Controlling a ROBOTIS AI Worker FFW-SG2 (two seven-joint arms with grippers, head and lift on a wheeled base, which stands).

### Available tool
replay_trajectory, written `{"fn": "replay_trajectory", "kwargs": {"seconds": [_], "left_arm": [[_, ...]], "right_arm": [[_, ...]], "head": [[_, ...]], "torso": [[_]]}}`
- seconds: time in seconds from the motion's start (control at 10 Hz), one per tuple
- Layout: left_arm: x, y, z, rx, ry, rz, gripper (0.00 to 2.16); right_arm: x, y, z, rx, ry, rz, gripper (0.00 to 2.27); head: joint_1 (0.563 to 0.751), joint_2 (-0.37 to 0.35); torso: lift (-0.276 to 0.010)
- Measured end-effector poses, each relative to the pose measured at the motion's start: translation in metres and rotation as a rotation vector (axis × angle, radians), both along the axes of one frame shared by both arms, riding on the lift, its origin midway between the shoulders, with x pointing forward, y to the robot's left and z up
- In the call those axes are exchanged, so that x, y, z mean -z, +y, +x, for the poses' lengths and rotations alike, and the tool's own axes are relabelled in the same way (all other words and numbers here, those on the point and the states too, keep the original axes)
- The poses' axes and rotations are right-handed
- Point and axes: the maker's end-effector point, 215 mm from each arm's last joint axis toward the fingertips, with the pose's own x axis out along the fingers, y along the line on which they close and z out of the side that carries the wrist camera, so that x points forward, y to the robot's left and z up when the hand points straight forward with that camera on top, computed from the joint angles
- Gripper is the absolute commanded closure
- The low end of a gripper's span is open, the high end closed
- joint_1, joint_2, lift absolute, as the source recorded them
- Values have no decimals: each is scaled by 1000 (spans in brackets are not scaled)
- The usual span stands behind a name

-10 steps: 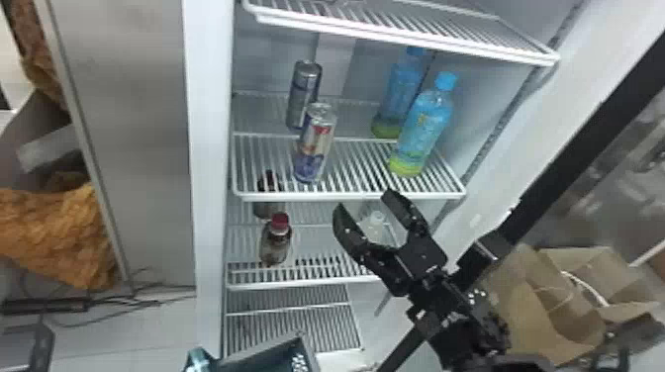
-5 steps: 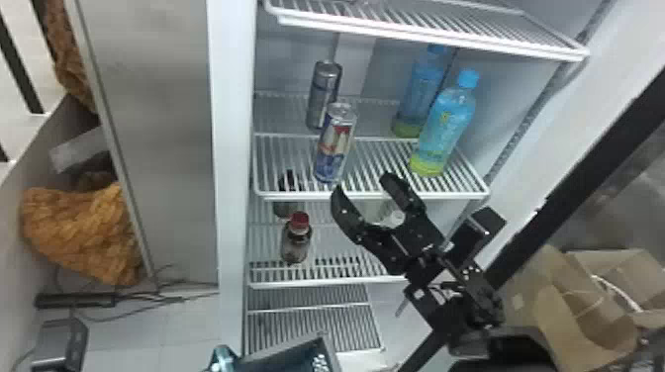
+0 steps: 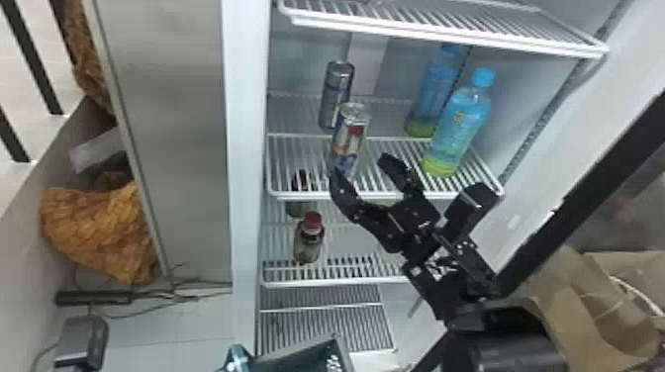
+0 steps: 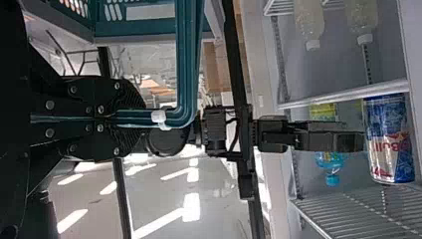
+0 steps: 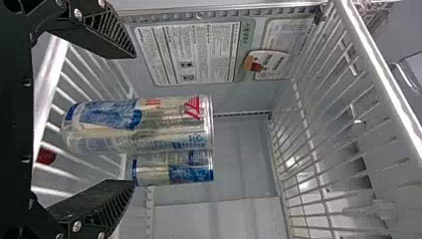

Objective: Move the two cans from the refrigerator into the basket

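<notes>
Two cans stand one behind the other on the refrigerator's shelf (image 3: 289, 196), in the upper middle of the head view: the front can (image 3: 349, 141) and, just up and left in the frame, the rear can (image 3: 336, 94). Over the last second the refrigerator has slid rightward in the frame while the right gripper (image 3: 362, 170) has kept nearly the same spot, so the gap has closed. One fingertip, off to the right of the front can earlier, now overlaps its foot. Its fingers are spread wide, holding nothing. The basket (image 3: 297, 349) pokes in at the bottom edge, so both cans are still to be moved.

In the left wrist view, the left gripper (image 4: 132, 118), left of centre, is closed on the basket's teal handle (image 4: 188, 74). At the right of the frame, the right gripper's tip comes close to the front can; whether they touch I can't tell.

In the right wrist view, wide-apart fingers at upper and lower left frame the front can, with the rear can just below it in the frame. The shift looks like lining up for a grasp; closing too soon might nudge one can into the other.
</notes>
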Motion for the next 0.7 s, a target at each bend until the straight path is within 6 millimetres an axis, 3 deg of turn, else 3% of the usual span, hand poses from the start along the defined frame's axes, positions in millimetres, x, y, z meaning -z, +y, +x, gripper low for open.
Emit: {"fn": "replay_trajectory", "kwargs": {"seconds": [0.2,0.7], "left_arm": [[1,-1,-1,4,3,0,1197],[2,-1,-2,12,7,2,1197]], "right_arm": [[-4,11,10,-9,-6,-3,142],[-6,18,31,-5,-9,-16,148]], "head": [[695,-195],[695,-180]], "torso": [[-35],[-35]]}}
